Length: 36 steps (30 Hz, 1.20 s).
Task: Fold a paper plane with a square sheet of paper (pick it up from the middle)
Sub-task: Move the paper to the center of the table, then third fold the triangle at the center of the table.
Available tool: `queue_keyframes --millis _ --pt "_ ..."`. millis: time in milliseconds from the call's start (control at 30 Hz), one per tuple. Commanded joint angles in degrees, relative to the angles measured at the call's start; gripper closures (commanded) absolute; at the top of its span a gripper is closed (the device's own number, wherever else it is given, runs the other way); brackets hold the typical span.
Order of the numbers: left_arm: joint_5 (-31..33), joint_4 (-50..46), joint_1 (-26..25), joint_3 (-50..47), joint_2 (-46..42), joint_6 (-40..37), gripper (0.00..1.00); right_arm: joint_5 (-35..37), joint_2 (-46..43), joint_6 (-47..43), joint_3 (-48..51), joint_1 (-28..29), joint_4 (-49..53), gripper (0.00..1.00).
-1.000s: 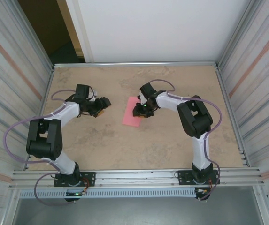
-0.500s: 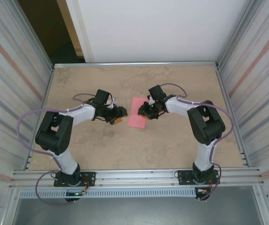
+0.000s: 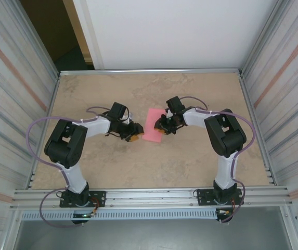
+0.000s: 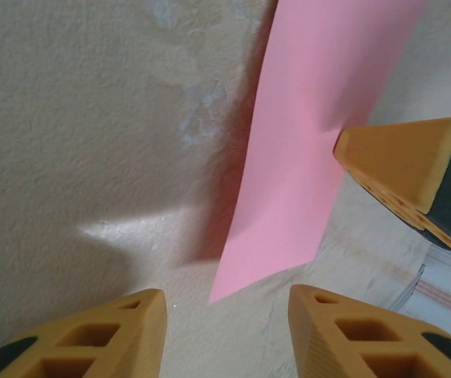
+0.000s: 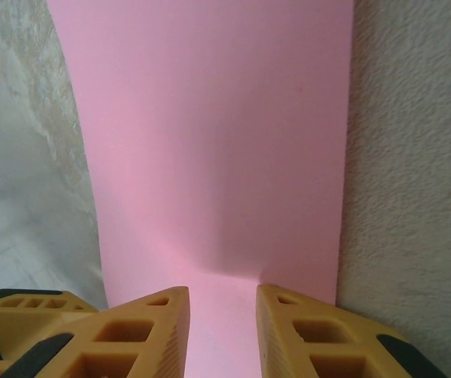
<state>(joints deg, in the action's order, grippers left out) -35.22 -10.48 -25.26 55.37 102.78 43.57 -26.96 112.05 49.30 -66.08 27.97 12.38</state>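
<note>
Left fingers (image 4: pixel 107 339): apart, nothing between them, low over the tabletop (image 3: pixel 190 161) just beside the paper's free corner.
Right fingers (image 5: pixel 142 331): narrow gap, the paper's (image 5: pixel 225 142) face lying under the tips. It is not clamped.

Paper: mid-tabletop, between the two sets of fingers. Its left side stands off the surface, with a shadow underneath.

Risks:
- The sheet is loose and may slide.
- Left fingers could nudge the raised corner and crumple or skew it.
- One right finger sits close in the left wrist view, so the tips might clash.

Orientation: shows as an oblong, long axis running from the arms' side toward the far edge, leaning slightly. No nose formed, so no real heading.
</note>
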Motion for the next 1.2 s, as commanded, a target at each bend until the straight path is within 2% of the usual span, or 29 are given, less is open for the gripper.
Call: queue_keyframes --millis 0,300,667,900,1167 --pt "-1.75 -0.24 -0.45 1.35 1.06 -0.51 0.56 1.45 2.87 -0.35 2.14 -0.54 3.31 0.71" --pt "-5.38 0.9 -0.95 3.7 3.2 -1.41 0.63 1.1 2.86 -0.47 2.93 -0.81 2.37 0.72" --pt "-6.9 -0.04 -0.41 7.26 6.5 -3.67 0.62 0.42 2.09 -0.28 4.02 -1.33 1.05 0.72" --pt "-7.55 -0.97 -0.19 12.31 9.35 -5.33 0.71 0.33 2.43 -0.34 4.35 -1.27 0.67 0.73" --pt "-7.96 -2.49 1.26 15.26 12.03 -6.76 0.77 0.09 2.34 -0.51 4.62 -1.49 0.27 0.74"
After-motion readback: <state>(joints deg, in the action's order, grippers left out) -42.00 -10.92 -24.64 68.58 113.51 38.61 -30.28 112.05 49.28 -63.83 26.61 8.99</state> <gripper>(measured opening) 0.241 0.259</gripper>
